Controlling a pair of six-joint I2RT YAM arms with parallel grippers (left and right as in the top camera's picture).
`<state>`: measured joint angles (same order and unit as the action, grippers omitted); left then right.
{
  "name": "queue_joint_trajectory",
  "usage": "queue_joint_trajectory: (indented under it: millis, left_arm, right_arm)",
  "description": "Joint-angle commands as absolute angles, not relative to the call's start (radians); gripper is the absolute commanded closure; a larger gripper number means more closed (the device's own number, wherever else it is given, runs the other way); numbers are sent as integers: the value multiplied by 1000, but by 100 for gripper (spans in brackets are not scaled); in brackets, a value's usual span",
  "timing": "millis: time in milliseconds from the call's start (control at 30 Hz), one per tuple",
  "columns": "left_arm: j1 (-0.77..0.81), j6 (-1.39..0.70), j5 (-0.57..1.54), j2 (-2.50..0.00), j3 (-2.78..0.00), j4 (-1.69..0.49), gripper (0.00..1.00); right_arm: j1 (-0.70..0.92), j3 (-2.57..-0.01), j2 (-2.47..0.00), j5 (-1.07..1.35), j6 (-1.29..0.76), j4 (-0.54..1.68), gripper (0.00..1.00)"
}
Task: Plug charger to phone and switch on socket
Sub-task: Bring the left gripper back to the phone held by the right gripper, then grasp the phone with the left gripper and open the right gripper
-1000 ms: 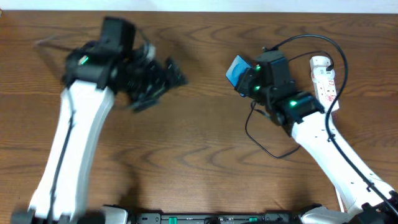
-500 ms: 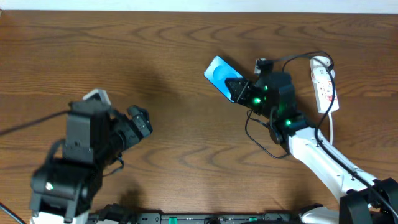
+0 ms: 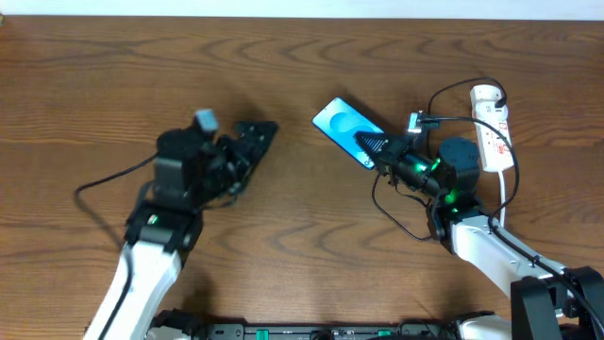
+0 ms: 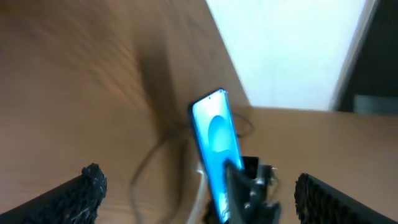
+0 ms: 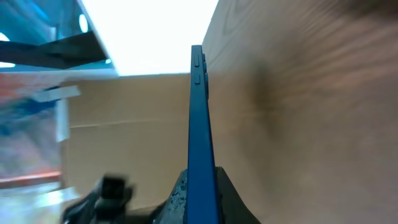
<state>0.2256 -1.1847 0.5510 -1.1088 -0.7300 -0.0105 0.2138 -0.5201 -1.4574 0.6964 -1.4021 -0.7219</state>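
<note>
Overhead, left fingers (image 3: pixel 260 132) now nearer phone (image 3: pixel 342 123)

Tabletop (image 3: pixel 283 85): brown wood with wavy dark lines in it. It fills almost all of the top view.
Back edge: a thin pale strip (image 3: pixel 302 8) runs along the far side of the wood.
Light: a very bright white patch (image 4: pixel 286 50) glows past the edge of the wood.
Wall: a plain tan board (image 5: pixel 124 118) stands behind the wood.
Dark shape (image 4: pixel 376 56): tall and black, too blurry to tell what it is.
Far corner: blurry blue and red shapes (image 5: pixel 25 124), too fuzzy to name.
</note>
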Motion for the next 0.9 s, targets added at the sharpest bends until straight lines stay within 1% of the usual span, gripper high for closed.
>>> queue_joint_trajectory:
  millis: [0,100,267,400,533,700,867]
  left_arm:
    - [241,-1346,775,-1239,-730,124,2]
    - [260,-1417,839,-1345,-730,236,2]
    - [272,-1519,886,-1440,-730,329,2]
    - [272,-1566,887,-1450,-730,386,2]
    - [275,-1604,888,-1450,-730,516,2]
    - [301,-1629,886,-1450,-730,561,0]
    - [312,-1629,887,-1450,-730,563,15]
  right_arm:
    - [230,-528,-1442,767,-1576,-778,99]
    - [250,-528,-1442,758,-1625,-808,99]
    - [280,-528,-1442,751,-1651,-816,99]
    - [321,-528,-1442,696,-1653,-816,99]
    - [392,-528,-1442,629,-1685,-815,99]
    - [434,-528,-1442,574,-1742,-810,99]
    - [436,-528,-1442,568,-1761,-787,99]
